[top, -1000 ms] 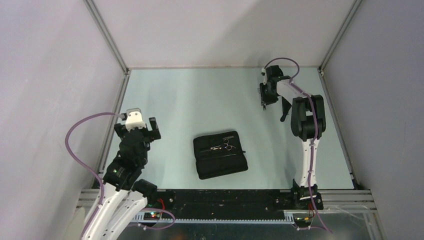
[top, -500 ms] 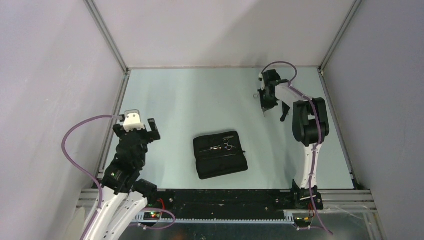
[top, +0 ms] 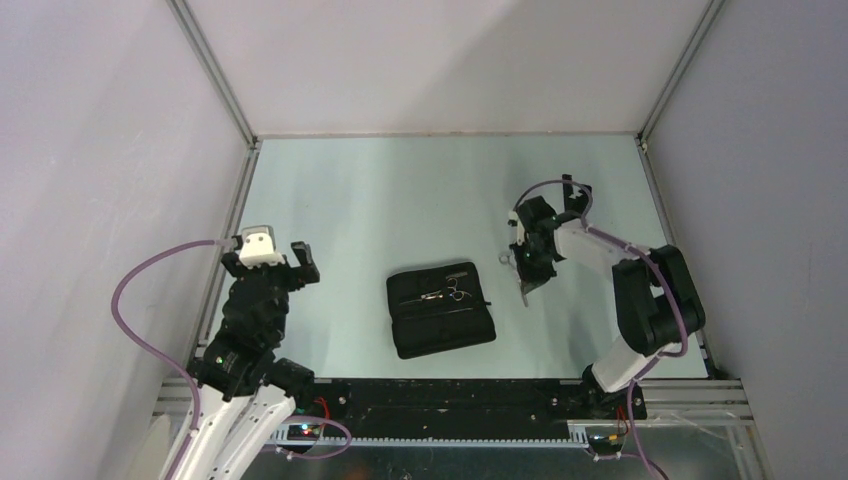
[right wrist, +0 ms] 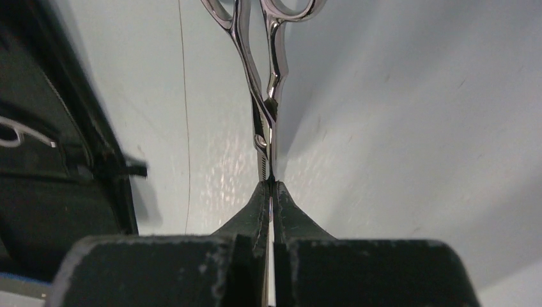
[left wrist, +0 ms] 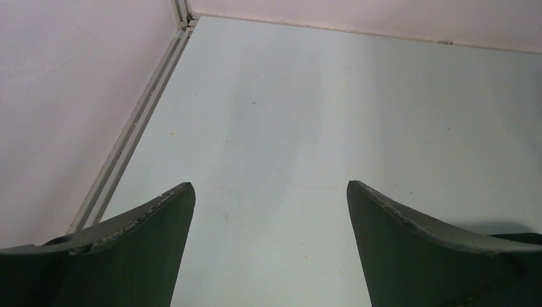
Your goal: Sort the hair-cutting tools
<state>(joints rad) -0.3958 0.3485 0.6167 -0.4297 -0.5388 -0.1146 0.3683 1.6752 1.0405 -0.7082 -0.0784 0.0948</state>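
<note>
Right tool (right wrist: pixel 270 187) pinching silver scissors (right wrist: pixel 264 125) by the blades, beside black case (top: pixel 440 322); left tool (left wrist: pixel 269 185) spread wide above desk (left wrist: pixel 319 96).

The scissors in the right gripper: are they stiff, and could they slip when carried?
Probably stiff: the scissors are slim metal and stick out straight from the right gripper. They may slip, since only the smooth blades are pinched. Most of their length sits beyond the grip, so they could pivot.
</note>
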